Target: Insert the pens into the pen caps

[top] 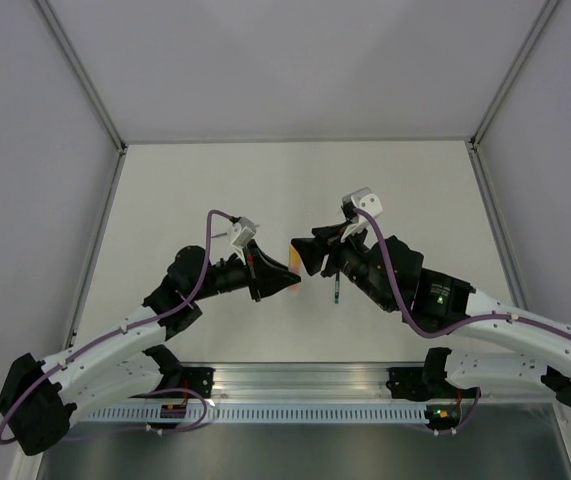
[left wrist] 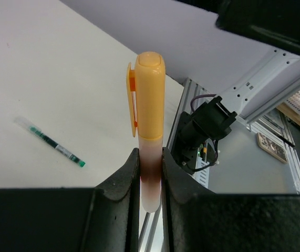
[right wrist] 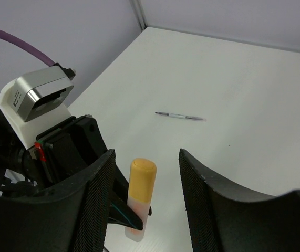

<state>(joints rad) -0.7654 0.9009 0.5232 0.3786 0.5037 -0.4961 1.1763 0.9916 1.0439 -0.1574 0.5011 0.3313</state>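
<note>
**yam_op:** While my left tool (top: 275, 272) is pinched shut on the pale barrel of the pink-orange marker (left wrist: 151, 149), the yellow-orange cap (left wrist: 150, 94) sits on its far end. From the left wrist view it looks pushed home, clip and all. The marker's long axis runs crosswise to the left tool's fingers. The capped end is in the gap of my right tool (right wrist: 145, 157), which is spread wide, neither side touching the cap as far as I can tell.

**benchrat:** So that one's done? Where's the rest?

**yam_op:** I'd call it done, yeah, though I can't see the seam well enough to swear it clicked. The green pen (top: 336, 290) lies flat on the desk (top: 385, 190) right under the right arm, pointing roughly near-to-far. The thin silver-grey pen (right wrist: 181, 116) lies flat further out, and I only get it clearly in the right wrist view. I can't spot the other two caps anywhere.

**benchrat:** Which arm goes next?

**yam_op:** My guess is the right. It's empty and nearer the green pen, which sits below it, so it'd need to drop and turn to close across that axis. The left has to put the marker down first.
</note>
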